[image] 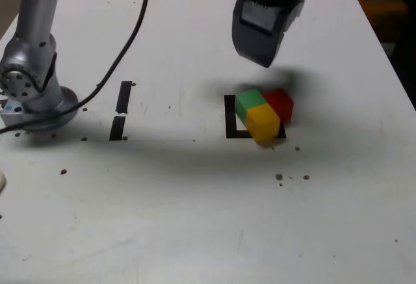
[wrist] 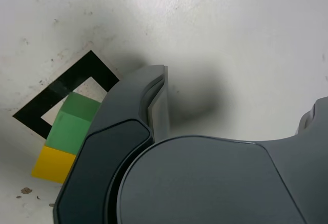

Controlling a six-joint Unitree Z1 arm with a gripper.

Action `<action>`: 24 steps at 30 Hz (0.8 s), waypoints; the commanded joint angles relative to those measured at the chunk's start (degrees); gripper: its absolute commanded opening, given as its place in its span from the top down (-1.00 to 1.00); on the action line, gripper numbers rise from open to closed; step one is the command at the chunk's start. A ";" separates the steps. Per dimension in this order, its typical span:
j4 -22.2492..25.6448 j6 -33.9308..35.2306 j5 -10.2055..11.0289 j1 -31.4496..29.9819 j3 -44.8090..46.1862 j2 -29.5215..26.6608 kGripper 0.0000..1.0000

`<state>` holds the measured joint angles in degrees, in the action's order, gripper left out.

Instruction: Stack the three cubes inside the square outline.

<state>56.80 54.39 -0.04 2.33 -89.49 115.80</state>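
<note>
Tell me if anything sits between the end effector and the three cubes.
Nothing visible does. The grey end effector hangs above the small green cube, the red cube and the yellow cube, which sit clustered side by side at the black tape square outline; only open air lies between.

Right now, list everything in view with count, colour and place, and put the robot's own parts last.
green cube: one, green, on the square outline, touching the yellow and red cubes.
yellow cube: one, yellow, over the outline's near edge.
red cube: one, red, on the exterior view's right of the green one.
square outline: one, black tape, white centre, mid table, partly covered.
tape strips: two, black, towards the exterior view's left.
cable: one, black, across the far table.
table: one, white, with dark specks.
arm base: one, silver, far left in the exterior view.
gripper: one, dark grey, above the cubes, holding nothing.
</note>
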 commanded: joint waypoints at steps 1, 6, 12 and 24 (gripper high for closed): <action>-1.73 0.15 -0.17 -0.47 0.25 0.91 -1.00; -2.45 0.54 -0.56 -1.08 0.28 1.28 -1.00; -1.23 0.54 -2.52 -1.49 0.29 1.09 -1.00; 0.14 1.22 -6.15 -4.54 2.30 0.12 -1.00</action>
<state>56.70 55.46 -5.89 -2.07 -87.48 116.96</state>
